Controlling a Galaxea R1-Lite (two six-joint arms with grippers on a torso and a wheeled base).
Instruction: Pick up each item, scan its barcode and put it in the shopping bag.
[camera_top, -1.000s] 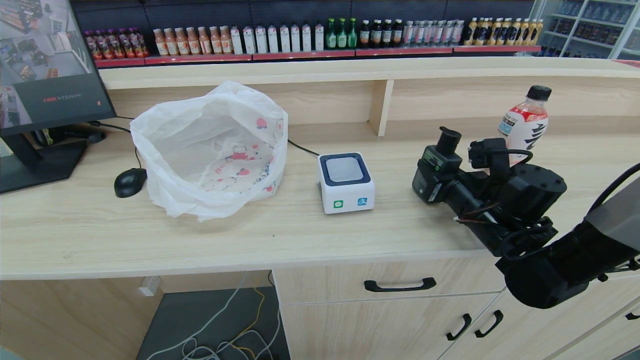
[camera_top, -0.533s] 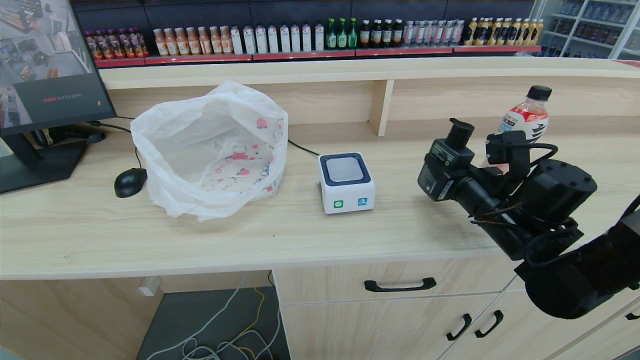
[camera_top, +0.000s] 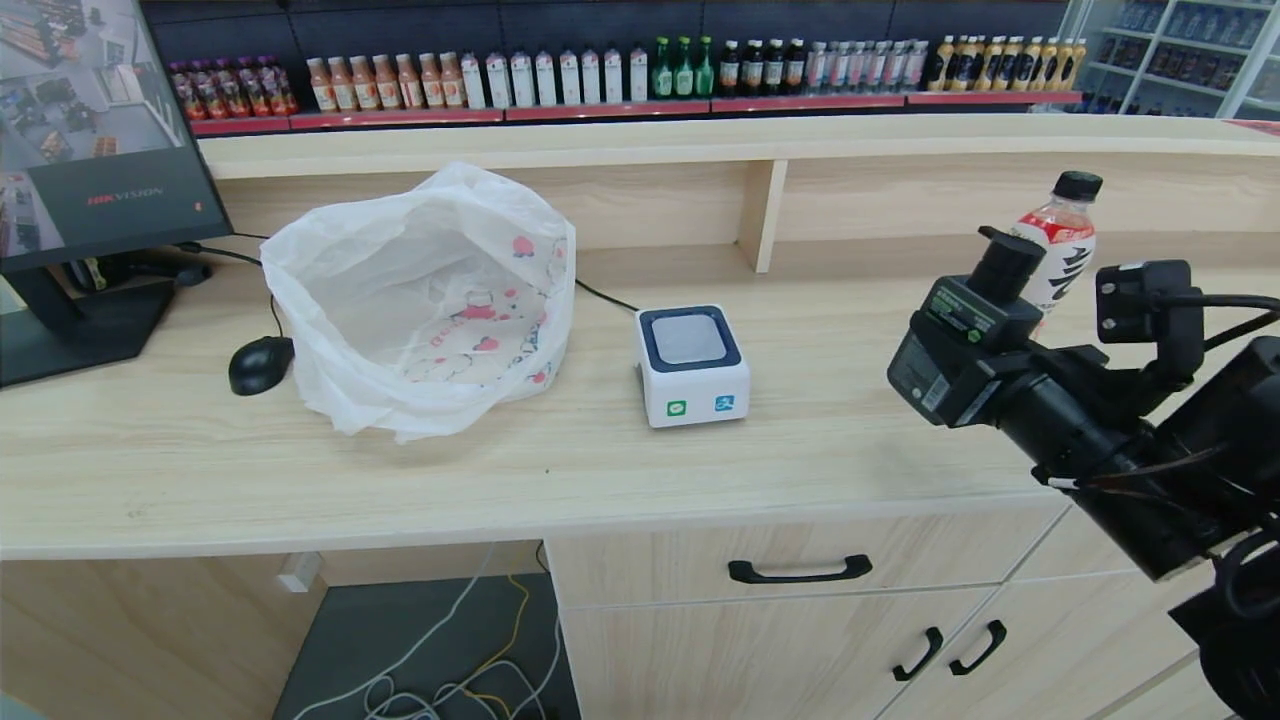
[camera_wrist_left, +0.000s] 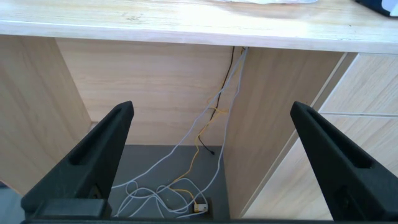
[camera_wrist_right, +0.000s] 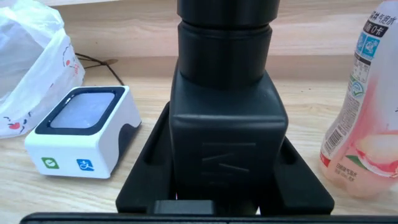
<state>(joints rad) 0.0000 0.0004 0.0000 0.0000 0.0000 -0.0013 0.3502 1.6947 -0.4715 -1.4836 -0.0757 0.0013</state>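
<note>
— On the counter (camera_top: 600, 460), how much of the job looks done?

— None of it, by my reading. The drink bottle (camera_top: 1062, 228) stands upright at the far right end, black cap on, with nothing gripping it. The white shopping bag (camera_top: 300, 260) sits open well to the left, and I can make out no item inside it (only its printed pattern shows through the plastic).

— And the barcode scanner (camera_top: 692, 365)?

— It sits between bag and bottle, just beside the bag, window facing up. Nothing is held over it.

— Where are the arms?

— The right gripper (camera_top: 1003, 268) hovers above the counter just in front of the bottle, which stands close beside it in the right wrist view. It is carrying a black bottle. Its jaws are closed on it.

— The left one?

— The left gripper (camera_wrist_left: 211, 112) is down below the counter's edge, looking into the recess with the loose cables (camera_wrist_left: 186, 180). Its jaws are spread wide with nothing between them.

— So what remains?

— Everything, I'd judge: taking hold of the drink bottle, showing its barcode to the scanner's window, then carrying it across and dropping it into the bag. It is the one item I see on the counter, but the black bottle in the right gripper must be scanned and bagged too.
</note>
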